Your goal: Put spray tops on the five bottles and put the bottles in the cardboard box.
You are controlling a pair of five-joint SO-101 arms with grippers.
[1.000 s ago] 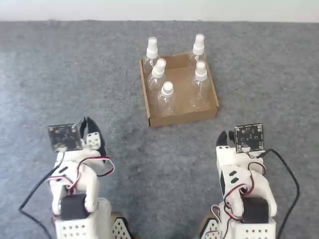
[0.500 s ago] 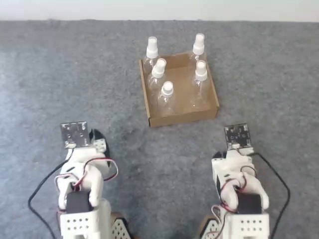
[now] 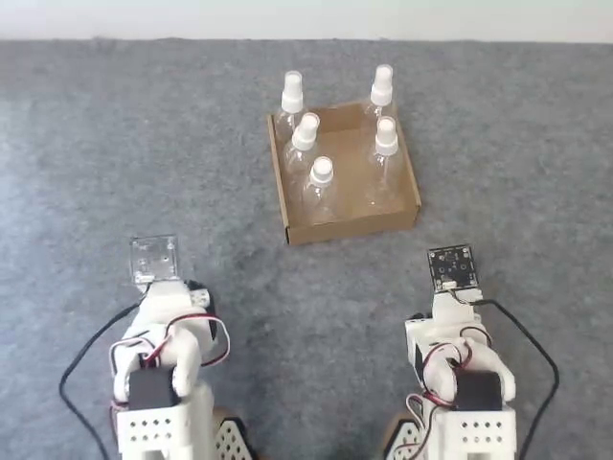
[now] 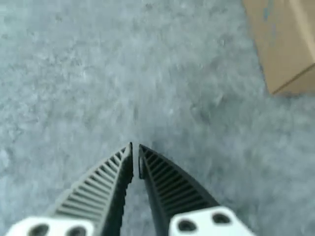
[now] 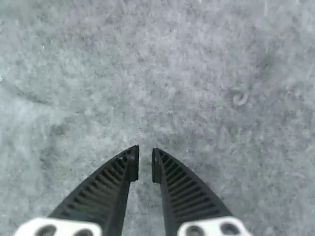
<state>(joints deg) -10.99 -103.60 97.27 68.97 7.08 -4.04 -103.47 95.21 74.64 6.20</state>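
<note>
The cardboard box (image 3: pixel 388 218) sits at the middle of the grey carpet. Several clear bottles stand upright inside it, each with a white spray top, among them one at the front (image 3: pixel 321 177) and one at the back right (image 3: pixel 382 88). Both arms are folded back near their bases, well short of the box: the left arm (image 3: pixel 158 326) at the lower left, the right arm (image 3: pixel 455 350) at the lower right. My left gripper (image 4: pixel 135 147) is shut and empty just above the carpet, with a box corner (image 4: pixel 285 44) beyond it. My right gripper (image 5: pixel 144 151) is shut with nothing in it.
Grey carpet (image 3: pixel 115 144) covers the whole table up to a pale wall along the far edge. Cables (image 3: pixel 536 335) loop beside each arm's base. A small curl of thread (image 5: pixel 240 97) lies on the carpet ahead of the right gripper.
Both arms have drawn back from the box toward their bases, and their wrists have folded down. The box and bottles have not moved.
</note>
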